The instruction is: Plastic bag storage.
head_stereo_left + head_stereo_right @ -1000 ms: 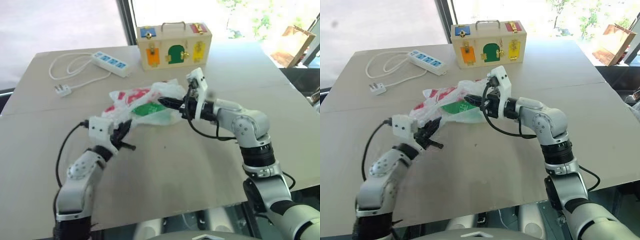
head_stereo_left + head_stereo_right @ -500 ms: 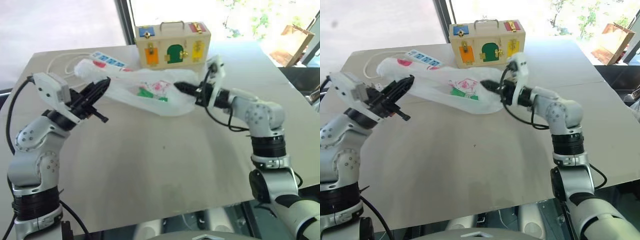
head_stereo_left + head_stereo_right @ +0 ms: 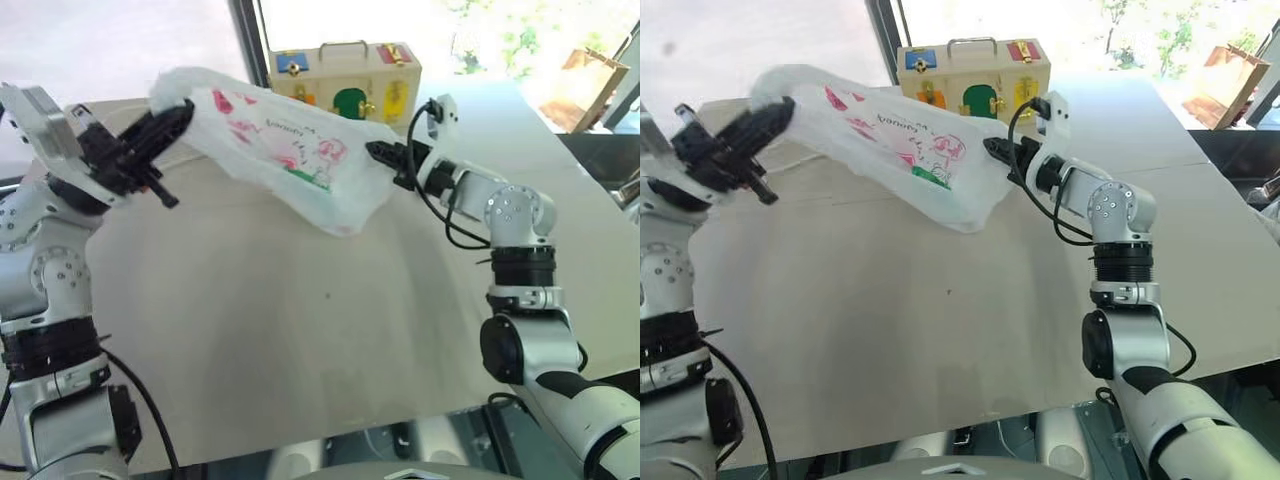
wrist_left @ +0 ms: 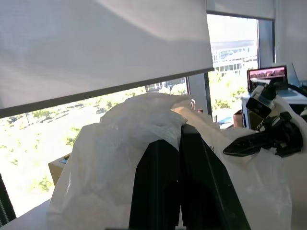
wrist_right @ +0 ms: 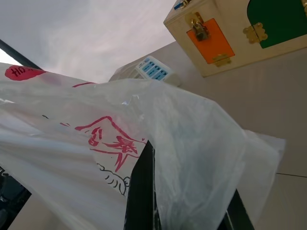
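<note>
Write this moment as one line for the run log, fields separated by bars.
phase: bag lifted and stretched | plastic bag: off table | left gripper: shut on one end | right gripper: shut on other end

You see a big light brown table (image 3: 300, 340). A wooden box (image 3: 345, 80) with little colored doors sits on it, near a white power strip (image 5: 152, 70).

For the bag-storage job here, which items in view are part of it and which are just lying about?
Part of the job:
- plastic bag, stretched in the air between both arms
- left gripper, shut on one end
- right gripper, shut on the other end

Lying about:
- wooden latch box
- power strip
- table
</note>
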{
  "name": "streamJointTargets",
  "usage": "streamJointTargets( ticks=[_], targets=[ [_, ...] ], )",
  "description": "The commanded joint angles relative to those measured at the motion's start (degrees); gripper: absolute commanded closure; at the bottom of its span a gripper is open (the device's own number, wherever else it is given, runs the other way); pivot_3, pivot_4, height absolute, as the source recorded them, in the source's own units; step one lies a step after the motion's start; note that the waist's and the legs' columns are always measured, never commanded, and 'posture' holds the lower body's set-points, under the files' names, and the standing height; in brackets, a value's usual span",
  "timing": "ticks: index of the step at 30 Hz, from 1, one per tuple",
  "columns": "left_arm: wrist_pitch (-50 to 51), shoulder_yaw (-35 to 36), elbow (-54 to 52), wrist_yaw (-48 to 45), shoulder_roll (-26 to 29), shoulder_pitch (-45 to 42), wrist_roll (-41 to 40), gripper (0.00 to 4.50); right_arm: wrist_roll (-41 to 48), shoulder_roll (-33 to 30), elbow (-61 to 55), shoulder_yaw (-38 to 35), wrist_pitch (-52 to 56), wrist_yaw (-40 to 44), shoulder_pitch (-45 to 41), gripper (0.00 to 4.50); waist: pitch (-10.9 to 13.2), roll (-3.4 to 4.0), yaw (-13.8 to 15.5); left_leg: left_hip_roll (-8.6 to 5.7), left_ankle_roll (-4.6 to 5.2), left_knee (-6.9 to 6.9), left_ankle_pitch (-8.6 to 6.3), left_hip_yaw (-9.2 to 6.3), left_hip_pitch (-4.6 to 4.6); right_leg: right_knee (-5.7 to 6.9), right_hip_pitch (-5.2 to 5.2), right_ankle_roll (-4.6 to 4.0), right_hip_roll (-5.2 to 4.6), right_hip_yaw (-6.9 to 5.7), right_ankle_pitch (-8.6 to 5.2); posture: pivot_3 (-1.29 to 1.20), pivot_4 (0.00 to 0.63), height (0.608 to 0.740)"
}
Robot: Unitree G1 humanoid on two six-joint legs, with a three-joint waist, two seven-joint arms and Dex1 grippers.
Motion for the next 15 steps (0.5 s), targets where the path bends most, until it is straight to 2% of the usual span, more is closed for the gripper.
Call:
streamJointTargets(
  ticks=[1,6,7,9,11,12,13,15],
  targets=[
    [4.66,3.49,0.68,-0.09,-0.18,-2.36,-7.24,4.45,0.81,0.6,-1.31,-0.84,-1.09,-0.44,-2.18,4.5,0.0,0.0,-0.39,0.02,0.0,0.0,0.0,-0.01,0.0,0.0,0.0,0.0,0.0,0.0,0.0,0.0,0.15,0.74],
    [4.31,2.63,3.63,-0.84,-0.23,-2.7,-6.36,4.45,0.61,1.53,-1.52,-0.47,-1.6,-0.83,-1.87,4.5,0.01,-0.01,-1.0,0.03,0.01,0.01,0.0,-0.02,0.01,0.06,0.0,0.0,0.0,0.0,0.0,0.0,0.15,0.74],
    [4.54,2.41,3.87,-1.12,-0.08,-2.52,-6.28,4.22,0.63,1.69,-1.8,-0.46,-1.55,-0.96,-1.72,4.5,0.01,-0.01,-1.01,0.02,0.01,0.01,0.0,-0.02,0.02,0.07,0.0,0.0,0.0,0.0,0.0,0.0,0.15,0.74],
    [5.04,2.49,4.36,-2.22,0.25,-2.08,-6.59,3.61,0.73,1.88,-2.45,-0.49,-1.4,-1.26,-1.25,4.5,0.01,-0.01,-1.0,0.02,0.01,0.01,0.0,-0.03,0.03,0.08,0.0,0.0,0.01,0.0,0.0,0.0,0.15,0.74],
    [5.3,3.05,4.47,-3.46,0.66,-1.4,-6.94,2.55,0.75,1.99,-2.86,-0.59,-1.28,-1.55,-0.82,4.5,0.01,-0.01,-0.99,0.03,0.0,0.01,0.0,-0.02,0.02,0.07,0.0,0.0,0.0,0.0,0.0,0.0,0.15,0.74],
    [5.72,3.35,4.25,-3.99,0.83,-1.09,-7.39,2.43,0.73,2.01,-2.94,-0.64,-1.26,-1.65,-0.72,4.5,0.0,-0.01,-0.97,0.03,0.0,0.01,0.0,-0.02,0.02,0.07,0.0,0.0,0.0,0.0,0.0,0.0,0.15,0.74],
    [6.28,3.6,3.66,-4.63,1.18,-0.46,-7.81,1.85,0.73,1.99,-2.97,-0.7,-1.27,-1.72,-0.65,4.5,0.01,-0.01,-0.97,0.03,0.0,0.01,0.0,-0.02,0.03,0.07,0.0,0.0,0.0,0.0,0.0,0.0,0.15,0.74],
    [6.91,3.88,3.13,-5.48,1.7,0.35,-8.11,1.25,0.71,2.02,-2.8,-0.76,-1.43,-1.85,-0.72,4.5,0.0,-0.01,-0.99,0.04,0.0,0.01,0.0,-0.02,0.02,0.06,0.0,0.0,-0.01,0.0,0.0,0.0,0.15,0.74]
  ],
)
